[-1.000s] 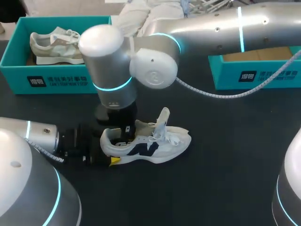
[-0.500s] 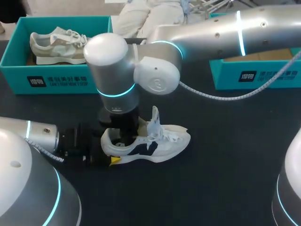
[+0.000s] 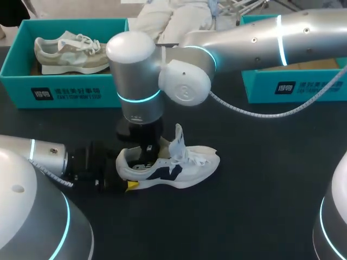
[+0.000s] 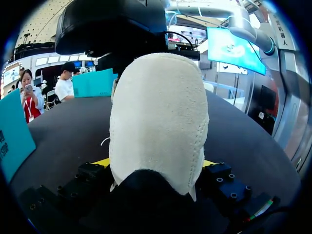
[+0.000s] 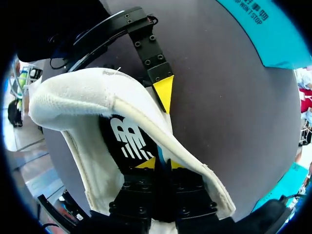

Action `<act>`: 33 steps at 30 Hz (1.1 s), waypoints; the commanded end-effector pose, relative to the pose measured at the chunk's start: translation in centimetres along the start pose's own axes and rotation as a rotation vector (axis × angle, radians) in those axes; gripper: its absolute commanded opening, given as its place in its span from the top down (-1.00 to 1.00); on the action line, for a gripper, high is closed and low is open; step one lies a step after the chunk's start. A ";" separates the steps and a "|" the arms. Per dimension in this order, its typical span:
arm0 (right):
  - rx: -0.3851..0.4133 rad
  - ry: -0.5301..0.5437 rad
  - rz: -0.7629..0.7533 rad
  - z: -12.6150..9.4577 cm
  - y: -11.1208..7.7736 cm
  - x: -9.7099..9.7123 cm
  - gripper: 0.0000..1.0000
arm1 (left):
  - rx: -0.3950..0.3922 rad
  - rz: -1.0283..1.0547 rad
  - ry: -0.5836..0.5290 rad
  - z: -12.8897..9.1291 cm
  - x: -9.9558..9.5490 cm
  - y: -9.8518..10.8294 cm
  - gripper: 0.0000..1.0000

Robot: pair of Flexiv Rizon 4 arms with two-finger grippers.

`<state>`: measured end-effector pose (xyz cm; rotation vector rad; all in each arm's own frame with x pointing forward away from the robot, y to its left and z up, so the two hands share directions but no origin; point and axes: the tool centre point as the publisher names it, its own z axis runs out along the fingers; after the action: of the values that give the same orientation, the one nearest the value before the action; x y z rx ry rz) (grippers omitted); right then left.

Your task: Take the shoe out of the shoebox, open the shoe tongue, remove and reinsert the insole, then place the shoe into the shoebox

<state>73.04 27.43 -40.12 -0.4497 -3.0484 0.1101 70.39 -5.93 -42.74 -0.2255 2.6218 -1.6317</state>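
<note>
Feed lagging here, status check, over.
Left gripper shut on shoe heel, on table. Right gripper inside shoe at insole, grip unclear. Tongue up. Other shoe in box, apart.

1. Left arm (image 3: 32,157) and right arm (image 3: 244,35): smooth, silver-grey rounded tubes.
2. Glowing cyan rings (image 3: 135,98) circle the joints.
3. A white round cap (image 3: 184,81) with an embossed mark covers a right arm joint.
4. A white coiled cable (image 3: 260,111) trails from the right arm.
5. Left gripper (image 3: 127,176) and right gripper (image 5: 158,165): black blocks studded with screws (image 5: 146,46), with yellow tips (image 5: 163,92).
</note>
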 end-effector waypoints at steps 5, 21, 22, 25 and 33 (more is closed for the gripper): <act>-0.034 -0.092 0.060 -2.4 -2.6 2.9 1.00 | -0.002 -0.001 -0.001 0.6 -0.1 0.5 1.00; -0.038 -0.153 0.061 -7.2 -3.4 1.6 1.00 | -0.002 -0.001 -0.001 0.6 -0.1 0.5 1.00; -0.050 -0.150 0.055 -7.4 -3.3 1.5 1.00 | -0.002 -0.001 -0.001 0.6 -0.1 0.5 1.00; -0.075 -0.158 0.042 -8.0 -3.0 1.4 1.00 | -0.002 -0.001 -0.001 0.6 -0.1 0.5 1.00; -0.074 -0.190 0.048 -9.5 -3.0 0.5 1.00 | -0.002 -0.001 -0.001 0.6 -0.1 0.5 1.00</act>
<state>72.42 25.57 -31.07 -0.5443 -3.2330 0.0460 70.46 -5.96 -42.68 -0.2268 2.6211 -1.6322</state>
